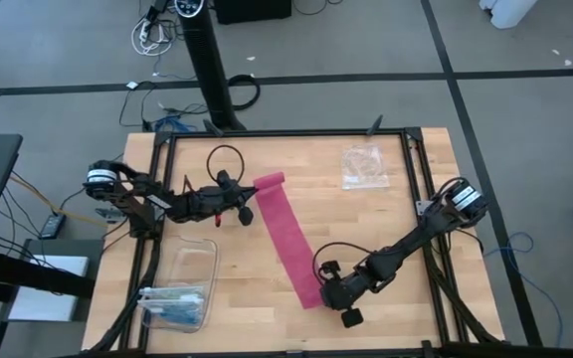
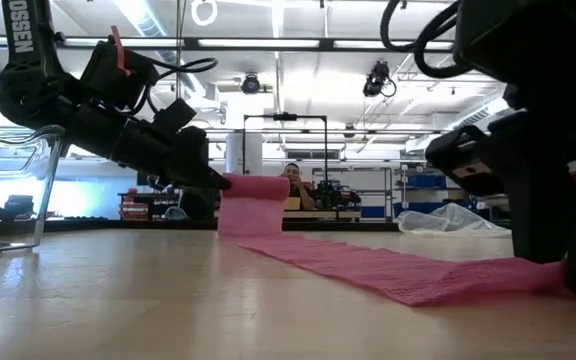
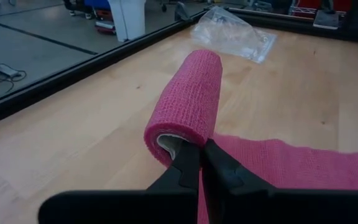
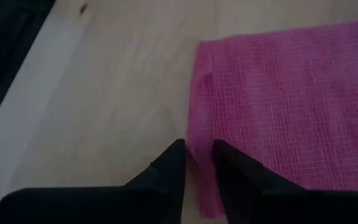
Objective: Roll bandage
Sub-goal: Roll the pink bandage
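The magenta-pink bandage (image 1: 286, 239) lies unrolled as a long strip slanting across the wooden table. Its far end is wound into a small roll (image 3: 188, 93) with a pale core. My left gripper (image 1: 252, 197) is at the table's left-centre and is shut on the roll's end. My right gripper (image 1: 319, 286) is at the strip's flat near end (image 4: 278, 106), its fingers closed to a narrow gap on the edge. In the low view the roll (image 2: 256, 186) is held above the tabletop, and the strip drops from it onto the wood. My left gripper pinches the rim of the roll's open end (image 3: 180, 144) between its two fingers, which come level from the table's left side along the roll's axis. The roll is raised off the table and about level, with the strip trailing from it onto the wood. My right gripper is closing on the side edge of the strip's near end (image 4: 197, 149) between its two fingers, which slant down from the table's right side. The fabric there lies flat on the table.
A clear plastic bag (image 1: 364, 166) lies at the far right of the table. A clear plastic box with blue contents (image 1: 179, 288) sits at the near left. Black frame rails (image 1: 414, 169) run along the table's edges. Bare wood lies between the strip and the box.
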